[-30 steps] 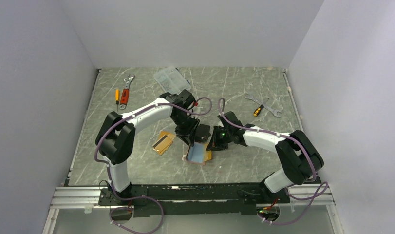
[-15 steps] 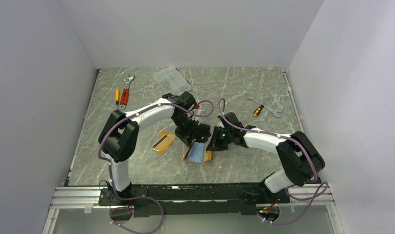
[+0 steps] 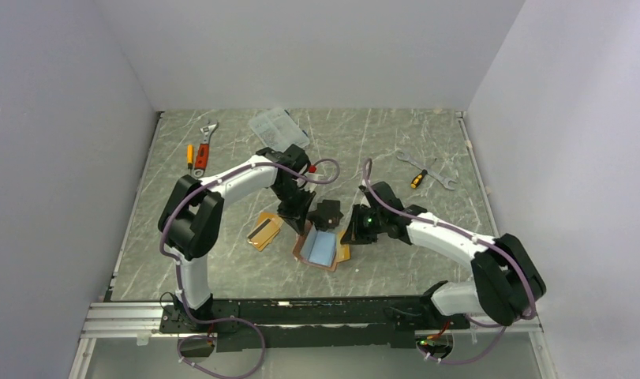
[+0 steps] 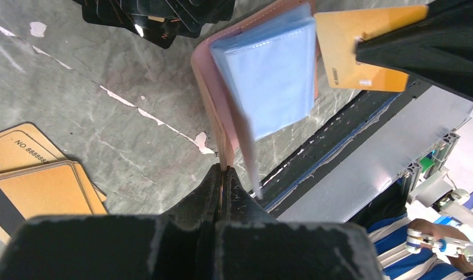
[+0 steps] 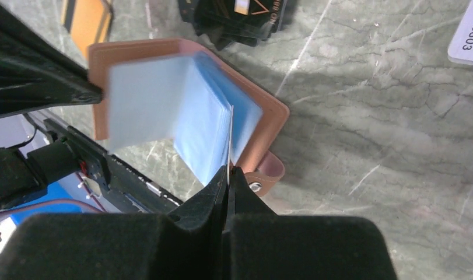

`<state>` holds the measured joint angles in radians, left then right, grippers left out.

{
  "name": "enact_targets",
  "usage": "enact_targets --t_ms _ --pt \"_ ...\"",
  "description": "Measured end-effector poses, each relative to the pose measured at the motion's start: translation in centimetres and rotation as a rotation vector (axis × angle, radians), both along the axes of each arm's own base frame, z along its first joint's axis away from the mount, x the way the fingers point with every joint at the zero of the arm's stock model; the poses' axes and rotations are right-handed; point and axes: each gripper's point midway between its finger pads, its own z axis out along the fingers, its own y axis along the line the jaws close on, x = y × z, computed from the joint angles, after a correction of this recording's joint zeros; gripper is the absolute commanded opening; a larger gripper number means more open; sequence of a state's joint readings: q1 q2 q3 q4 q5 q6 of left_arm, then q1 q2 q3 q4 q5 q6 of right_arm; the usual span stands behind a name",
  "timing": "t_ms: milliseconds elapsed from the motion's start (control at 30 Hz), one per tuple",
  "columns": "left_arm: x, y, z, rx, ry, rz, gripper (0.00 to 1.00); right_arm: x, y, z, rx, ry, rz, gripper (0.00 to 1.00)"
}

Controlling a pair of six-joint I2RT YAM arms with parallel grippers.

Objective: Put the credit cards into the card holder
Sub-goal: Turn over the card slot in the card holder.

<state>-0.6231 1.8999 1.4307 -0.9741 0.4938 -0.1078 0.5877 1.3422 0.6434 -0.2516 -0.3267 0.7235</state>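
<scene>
The card holder (image 3: 320,251) lies open on the surface (image 3: 222,264), in the middle, between the two arms. Its pink cover is underneath and its pale blue pages face up.

The left pincer (image 4: 222,173) is squeezed shut on the edge of the pink cover. The right pincer (image 5: 229,170) is squeezed shut on an orange card. It holds that card beside the blue pages. The snap tab (image 5: 267,173) sticks out just beside the right pincer's tip.

A small stack of orange cards (image 4: 30,186) lies on the surface just left of the card holder. The top one has a dark stripe. The held orange card (image 4: 344,49) is at the right side of the card holder. A silver-grey card (image 5: 470,35) lies on the surface, well apart from the holder.

A black flat piece (image 3: 328,212) lies just behind the card holder. A clear plastic box (image 3: 278,126) sits far back. Wrenches (image 3: 427,167) and screwdrivers (image 3: 200,155) lie near the back corners.
</scene>
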Motion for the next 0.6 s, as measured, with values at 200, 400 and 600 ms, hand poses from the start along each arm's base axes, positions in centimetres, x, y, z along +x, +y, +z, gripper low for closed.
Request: enact_targets --t_ms 200,400,600 --pt "-0.5 -0.1 0.1 -0.021 0.011 -0.020 0.00 0.8 0.3 3.0 0.034 -0.072 0.004 0.00" --pt "-0.8 0.0 0.2 -0.029 0.018 -0.021 0.00 1.1 0.5 3.6 0.041 -0.082 0.004 0.00" --pt "-1.1 0.1 0.1 -0.029 0.021 -0.022 0.00 0.7 1.4 3.2 0.073 -0.050 0.043 0.00"
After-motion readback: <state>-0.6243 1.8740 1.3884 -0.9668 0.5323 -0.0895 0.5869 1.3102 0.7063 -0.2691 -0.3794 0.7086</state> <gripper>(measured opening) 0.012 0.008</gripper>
